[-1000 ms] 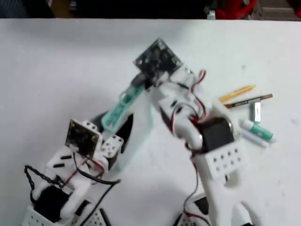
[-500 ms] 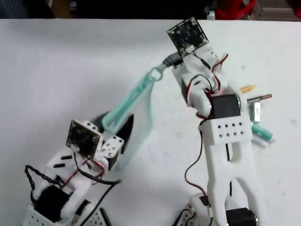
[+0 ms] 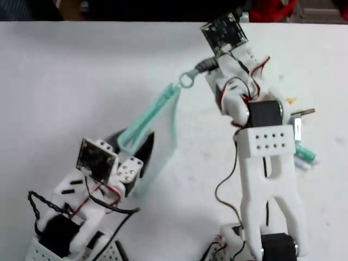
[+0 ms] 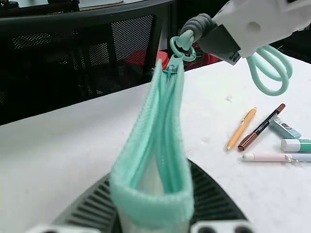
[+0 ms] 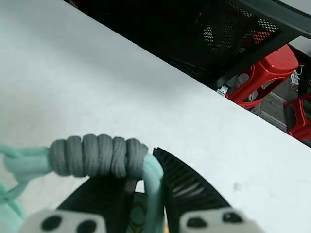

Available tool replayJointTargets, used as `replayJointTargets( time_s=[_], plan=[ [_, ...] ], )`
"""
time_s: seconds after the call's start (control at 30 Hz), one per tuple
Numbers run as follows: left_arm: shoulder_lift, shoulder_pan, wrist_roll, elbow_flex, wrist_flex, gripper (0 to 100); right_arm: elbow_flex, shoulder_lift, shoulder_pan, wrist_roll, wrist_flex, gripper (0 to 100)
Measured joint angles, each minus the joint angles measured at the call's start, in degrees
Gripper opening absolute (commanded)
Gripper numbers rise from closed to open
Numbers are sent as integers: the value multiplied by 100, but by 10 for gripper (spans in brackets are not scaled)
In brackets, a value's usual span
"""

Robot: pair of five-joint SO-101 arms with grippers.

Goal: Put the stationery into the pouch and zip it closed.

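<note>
Zip step in hand: left gripper (image 4: pixel 153 218) clamps the pouch (image 4: pixel 156 141) end, right gripper (image 5: pixel 138 182) pinches the zip cord (image 5: pixel 97 155) taut, pens (image 4: pixel 241 128) lie outside, so next probably means letting go to fetch them.

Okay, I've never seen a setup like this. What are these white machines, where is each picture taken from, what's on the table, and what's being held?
These are two small white robot arms at a white table. Each arm ends in a two-fingered gripper. The overhead picture comes from a fixed camera looking down. The other two come from cameras on each arm's wrist, so they look out along that arm's gripper.

The left gripper is shut on one end of a mint-green pouch. The right gripper is shut on the pull cord attached to the zipper at the pouch's other end, so the pouch is stretched between the two arms.

Beside the right arm, an orange pen, a brown pen, a white pen and a white and teal stick lie on the table, not yet in the pouch.
</note>
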Motion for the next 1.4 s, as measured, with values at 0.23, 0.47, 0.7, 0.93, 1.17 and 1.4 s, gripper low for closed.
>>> replayJointTargets(
  time_s=[0.23, 0.47, 0.7, 0.93, 1.17, 1.4],
  plan=[
    [0, -35, 26, 0, 35, 105, -88, -589, -492, 0, 1547, 376],
    [-9, -35, -422, 35, 35, 104, -97, -2075, -1240, 536, 3587, 281],
    [-9, -35, -457, 44, 35, 103, -97, -2796, 105, 1037, 4255, 239],
    [-9, -35, -457, 53, 35, 105, 211, -2857, 1908, 1723, 3903, 268],
    [-9, -35, -457, 79, 35, 105, 2760, -2787, 2980, 1978, 1160, 208],
    [-18, -35, -492, 281, -237, 105, 4536, -2760, 3640, 3727, -360, 194]
  ],
)
